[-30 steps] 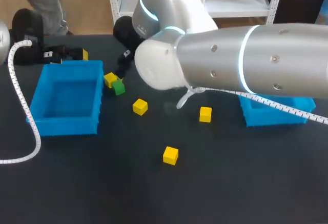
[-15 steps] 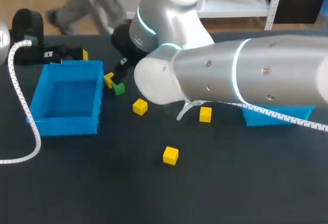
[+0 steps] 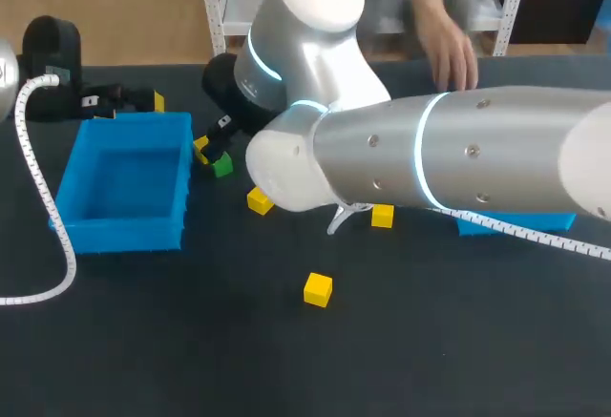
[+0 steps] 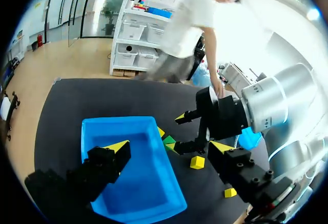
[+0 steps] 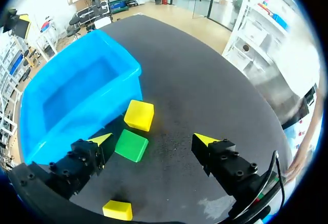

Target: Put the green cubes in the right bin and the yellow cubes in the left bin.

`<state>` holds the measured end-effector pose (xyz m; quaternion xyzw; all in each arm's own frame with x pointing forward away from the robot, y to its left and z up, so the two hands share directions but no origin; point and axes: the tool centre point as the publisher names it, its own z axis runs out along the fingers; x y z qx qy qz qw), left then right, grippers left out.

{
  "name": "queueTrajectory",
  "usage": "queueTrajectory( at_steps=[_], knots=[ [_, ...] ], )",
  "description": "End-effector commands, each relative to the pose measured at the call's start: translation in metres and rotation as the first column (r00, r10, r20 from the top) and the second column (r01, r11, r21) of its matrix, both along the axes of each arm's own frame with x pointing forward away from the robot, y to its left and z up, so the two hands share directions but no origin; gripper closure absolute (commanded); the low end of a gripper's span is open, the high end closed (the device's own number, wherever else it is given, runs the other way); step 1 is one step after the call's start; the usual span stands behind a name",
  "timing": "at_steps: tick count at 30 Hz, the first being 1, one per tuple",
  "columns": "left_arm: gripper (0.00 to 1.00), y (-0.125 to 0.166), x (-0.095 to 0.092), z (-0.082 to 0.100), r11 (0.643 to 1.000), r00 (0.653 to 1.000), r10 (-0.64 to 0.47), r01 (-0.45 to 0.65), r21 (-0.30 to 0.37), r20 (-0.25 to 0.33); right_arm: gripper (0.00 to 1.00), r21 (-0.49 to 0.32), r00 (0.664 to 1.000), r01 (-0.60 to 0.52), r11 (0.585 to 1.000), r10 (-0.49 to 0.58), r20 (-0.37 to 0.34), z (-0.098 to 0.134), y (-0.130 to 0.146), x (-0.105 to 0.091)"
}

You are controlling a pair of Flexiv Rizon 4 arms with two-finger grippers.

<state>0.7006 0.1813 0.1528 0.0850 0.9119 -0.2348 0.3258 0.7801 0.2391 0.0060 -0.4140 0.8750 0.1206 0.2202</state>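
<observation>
A green cube [image 3: 222, 165] lies beside the left blue bin [image 3: 180, 209], touching a yellow cube [image 3: 201, 147]. My right arm reaches across from the right, and its gripper [image 3: 218, 140] hangs open just above this pair. In the right wrist view the green cube [image 5: 131, 145] sits between the open fingers of the right gripper [image 5: 152, 140], nearer one fingertip, with the yellow cube [image 5: 139, 115] ahead. Other yellow cubes [image 3: 258, 201] [image 3: 382, 215] [image 3: 318, 289] lie mid-table. The right bin [image 3: 516, 222] is mostly hidden by the arm. My left gripper [image 4: 171, 147] is open above the left bin [image 4: 130, 193].
A white ribbed cable [image 3: 43, 198] curves along the left bin's outer side. A person's hand [image 3: 451, 57] reaches over the table's back edge near my right arm. Open tabletop stretches along the front.
My right arm has swung further left and its gripper has closed in on the green cube. A person has walked behind the table and a hand now hangs over its back edge.
</observation>
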Motion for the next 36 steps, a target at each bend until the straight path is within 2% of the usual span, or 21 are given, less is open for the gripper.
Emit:
queueTrajectory(
  at_steps=[1, 12, 19, 20, 21, 22, 23, 31, 36],
  knots=[
    [0.0, 0.002, -0.001, -0.002, 1.0, 1.0, -0.007, 0.007, -0.01, 0.007, 0.0, 0.0, 1.0, 0.015, 1.0, -0.015, 0.011, -0.007, 0.002, -0.006],
    [0.0, 0.002, -0.001, -0.002, 1.0, 1.0, -0.007, 0.007, -0.01, 0.007, 0.0, -0.009, 0.997, 0.075, 0.997, -0.075, 0.029, -0.013, 0.01, -0.004],
    [0.0, 0.002, -0.001, -0.002, 1.0, 1.0, -0.007, 0.007, -0.01, 0.007, 0.0, -0.033, 0.995, 0.096, 0.995, -0.095, 0.037, -0.018, 0.012, -0.01],
    [0.0, 0.002, -0.001, -0.002, 1.0, 1.0, -0.007, 0.007, -0.01, 0.007, 0.05, -0.036, 0.994, 0.1, 0.994, -0.099, 0.039, -0.019, 0.012, -0.011],
    [0.0, 0.002, -0.001, -0.002, 1.0, 1.0, -0.007, 0.007, -0.01, 0.007, 0.47, -0.041, 0.994, 0.104, 0.994, -0.102, 0.043, -0.019, 0.011, -0.011],
    [0.0, 0.002, -0.001, -0.002, 1.0, 1.0, -0.007, 0.007, -0.01, 0.007, 0.76, -0.044, 0.994, 0.107, 0.993, -0.105, 0.044, -0.02, 0.01, -0.012],
    [0.0, 0.002, -0.001, -0.002, 1.0, 1.0, -0.007, 0.007, -0.01, 0.007, 1.0, -0.048, 0.993, 0.109, 0.993, -0.107, 0.049, -0.02, 0.01, -0.013],
    [0.0, 0.002, -0.001, -0.002, 1.0, 1.0, -0.007, 0.007, -0.01, 0.007, 1.0, -0.066, 0.992, 0.117, 0.991, -0.113, 0.062, -0.021, 0.008, -0.016],
    [0.0, 0.002, -0.001, -0.002, 1.0, 1.0, -0.007, 0.007, -0.01, 0.007, 1.0, -0.079, 0.989, 0.127, 0.989, -0.121, 0.081, -0.013, 0.004, -0.014]
  ],
)
